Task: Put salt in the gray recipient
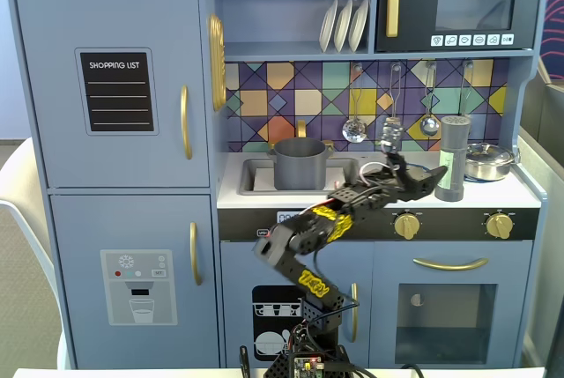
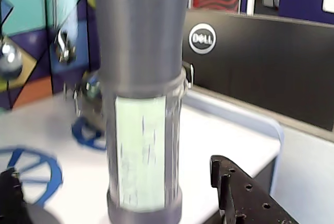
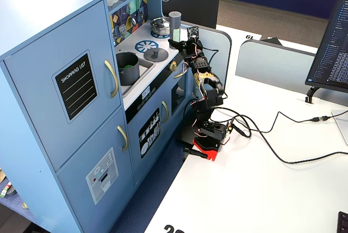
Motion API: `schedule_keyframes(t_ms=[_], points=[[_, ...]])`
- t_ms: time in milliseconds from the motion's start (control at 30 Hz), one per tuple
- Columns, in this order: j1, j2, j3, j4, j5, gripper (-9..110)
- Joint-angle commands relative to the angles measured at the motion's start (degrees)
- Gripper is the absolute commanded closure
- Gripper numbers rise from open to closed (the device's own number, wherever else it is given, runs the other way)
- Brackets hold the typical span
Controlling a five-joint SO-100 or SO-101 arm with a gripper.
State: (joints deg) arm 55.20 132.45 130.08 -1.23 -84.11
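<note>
Not much done yet: salt (image 1: 453, 159) standing upright on the toy stove top, near the shiny pan (image 1: 489, 162), not lifted. Gripper (image 1: 432, 177) reaching right up to it with jaws spread wide, one on each side in the wrist view, not pinching anything. Left to do: squeeze the salt (image 2: 142, 104), lift it, carry it across to the gray pot (image 1: 300, 163) sitting in the sink (image 1: 256, 177), and put it in.

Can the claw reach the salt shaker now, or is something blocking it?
Probably yes: the open claw is already right at the salt shaker, with a finger to each side in the wrist view and nothing between.
</note>
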Motion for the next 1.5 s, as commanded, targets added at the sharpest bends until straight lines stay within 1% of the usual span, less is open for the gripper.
schedule_keyframes(t_ms=[0, 333, 733, 867, 933, 1000, 1033, 1133, 1167, 1367, 1467], points=[[0.2, -6.2, -6.5, -7.8, 2.5, 46], [-1.2, -20.1, -15.9, -14.2, 1.1, 49], [-2.1, -37.9, -35.2, -14.2, 0.1, 52], [-2.7, -41.0, -38.9, -13.5, -0.3, 54], [-3.0, -41.9, -39.9, -12.9, -0.7, 58], [-3.3, -42.8, -40.8, -12.7, -1.0, 65], [-3.5, -43.1, -41.1, -12.7, -0.8, 71], [-4.0, -42.9, -41.4, -14.1, 0.0, 95], [-4.1, -42.5, -41.2, -14.7, -0.1, 101], [-4.6, -38.0, -40.2, -18.9, 6.8, 101], [-5.3, -34.5, -41.7, -16.5, 10.8, 101]])
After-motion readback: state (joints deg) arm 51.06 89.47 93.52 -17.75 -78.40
